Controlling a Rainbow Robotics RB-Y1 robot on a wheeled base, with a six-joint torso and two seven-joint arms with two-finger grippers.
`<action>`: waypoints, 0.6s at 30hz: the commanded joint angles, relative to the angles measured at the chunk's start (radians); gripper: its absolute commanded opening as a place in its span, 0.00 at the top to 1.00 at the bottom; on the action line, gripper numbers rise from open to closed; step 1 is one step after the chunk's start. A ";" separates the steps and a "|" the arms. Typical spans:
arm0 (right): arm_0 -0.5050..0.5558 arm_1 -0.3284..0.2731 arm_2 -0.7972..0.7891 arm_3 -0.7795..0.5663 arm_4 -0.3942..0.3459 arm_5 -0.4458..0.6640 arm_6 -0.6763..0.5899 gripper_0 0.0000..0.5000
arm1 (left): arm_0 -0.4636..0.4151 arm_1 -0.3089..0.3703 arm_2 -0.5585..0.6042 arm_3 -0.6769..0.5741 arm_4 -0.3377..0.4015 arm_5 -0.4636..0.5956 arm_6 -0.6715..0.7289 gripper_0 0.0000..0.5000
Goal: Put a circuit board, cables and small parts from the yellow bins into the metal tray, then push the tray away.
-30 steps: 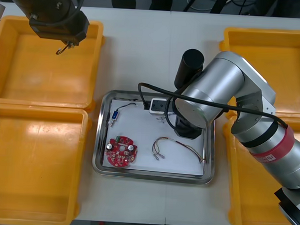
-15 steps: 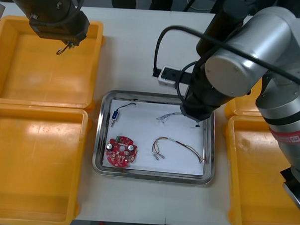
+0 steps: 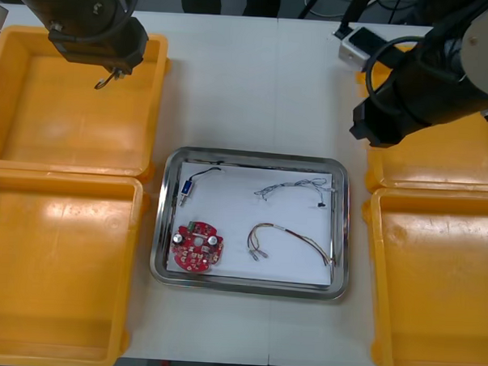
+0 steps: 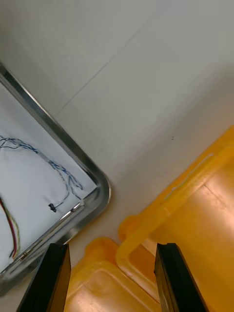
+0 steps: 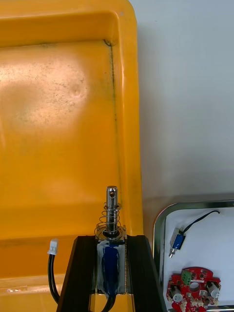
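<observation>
Upper left of the front view: the left gripper (image 5: 111, 243) is hanging over the upper-left yellow bin (image 3: 36, 109), its fingers clamping a small metal part (image 5: 111, 219) with a spring and black lead. Centre: the metal tray (image 3: 253, 157) is sitting on the surface (image 3: 257, 78) between the bins, holding a second small blue part (image 3: 184, 191), a red circuit board (image 3: 197, 247), a blue and white cable (image 3: 292, 187) and a red and yellow cable (image 3: 290, 236). Upper right: the right gripper (image 4: 110, 251) is hovering over the rims of the right-hand bins (image 4: 195, 195) near the tray's corner, fingers apart, gripping nothing.

right hand (image 4: 111, 247): fingers apart over yellow bins (image 4: 195, 209) | metal tray (image 4: 68, 144) corner nearby | blue-white cable (image 4: 57, 170) inside
</observation>
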 commanded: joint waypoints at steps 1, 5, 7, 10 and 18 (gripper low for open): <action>-0.028 -0.077 -0.075 -0.036 -0.009 0.004 -0.107 0.00 | 0.004 -0.009 -0.012 -0.037 0.015 0.010 0.053 1.00; 0.020 -0.132 -0.145 -0.035 -0.019 0.004 -0.186 0.00 | 0.004 -0.009 -0.015 -0.039 0.024 0.012 0.051 1.00; 0.043 -0.152 -0.178 -0.031 -0.029 0.004 -0.209 0.00 | 0.004 -0.013 -0.016 -0.039 0.030 0.015 0.051 1.00; 0.084 -0.181 -0.244 -0.022 -0.052 0.004 -0.221 0.00 | 0.008 -0.024 -0.018 -0.045 0.039 0.015 0.051 1.00; 0.198 -0.241 -0.449 0.062 -0.142 0.004 -0.212 0.00 | 0.062 -0.062 -0.026 -0.136 0.054 0.013 0.057 1.00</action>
